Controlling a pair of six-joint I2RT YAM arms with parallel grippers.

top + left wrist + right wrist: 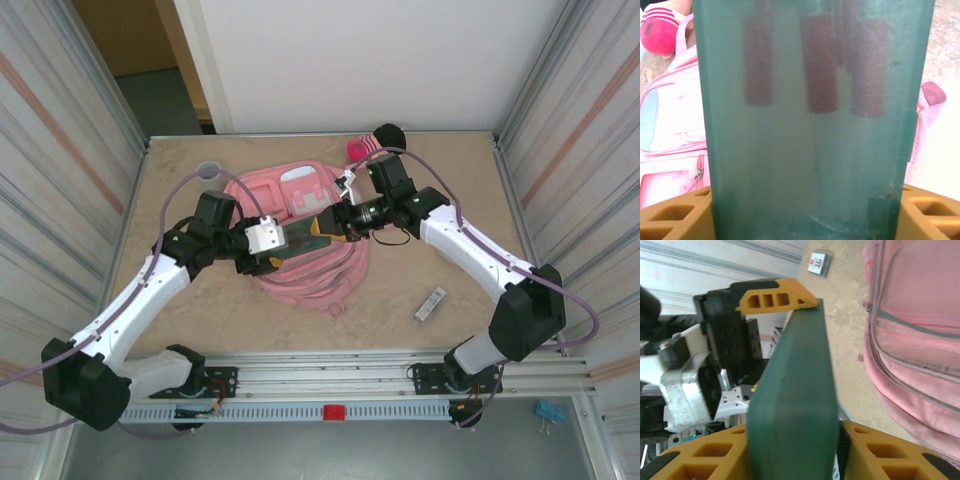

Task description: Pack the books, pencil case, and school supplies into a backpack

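Observation:
The dark green pencil case [322,228] hangs above the pink backpack [300,278], held at both ends. My left gripper [283,248] is shut across its width; in the left wrist view the case [810,125] fills the middle between the yellow fingers [670,215]. My right gripper [338,222] grips the other end. In the right wrist view the case [800,390] stands edge-on, both yellow fingers [880,450] against its flat sides, and the left gripper's finger [775,295] shows at its far end. A grey-white strip [430,303] lies on the table at the right.
A pink plush doll [362,148] with black hair lies behind the backpack, and a grey cup [210,170] stands at the back left. A small white square item [818,263] lies on the table to the left of the backpack [920,315]. Metal walls close in both sides.

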